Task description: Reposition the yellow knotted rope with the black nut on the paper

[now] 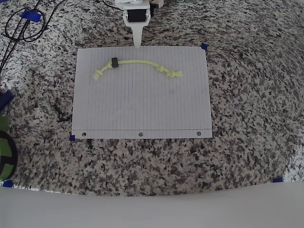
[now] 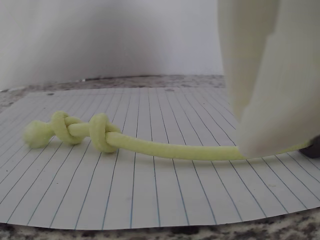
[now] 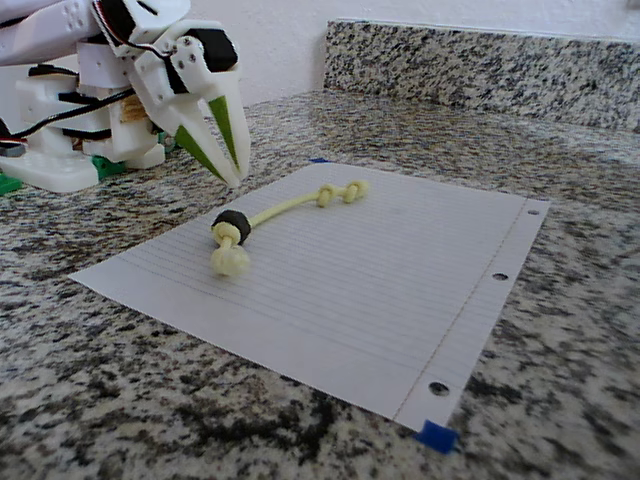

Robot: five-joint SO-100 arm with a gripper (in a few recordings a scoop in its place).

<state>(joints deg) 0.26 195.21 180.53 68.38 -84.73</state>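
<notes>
The yellow knotted rope (image 1: 142, 62) lies in a shallow arc across the far half of the paper (image 1: 142, 109). The black nut (image 1: 114, 62) is threaded on it near its left end in the overhead view. Two knots (image 2: 82, 130) sit close together at the other end. My gripper (image 1: 137, 43) hovers over the paper's far edge, behind the rope's middle, shut with nothing in it. In the fixed view the gripper (image 3: 233, 178) points down just above the paper (image 3: 330, 280), a little behind the nut (image 3: 231, 225). The white fingers (image 2: 270, 85) hide part of the rope (image 2: 170, 149).
Blue tape marks the paper's corners (image 1: 204, 46). Black cables (image 1: 21, 23) loop at the counter's far left. A green and black object (image 1: 4, 154) sits at the left edge. A granite backsplash (image 3: 480, 65) rises behind, and the arm's base (image 3: 60, 150) stands left.
</notes>
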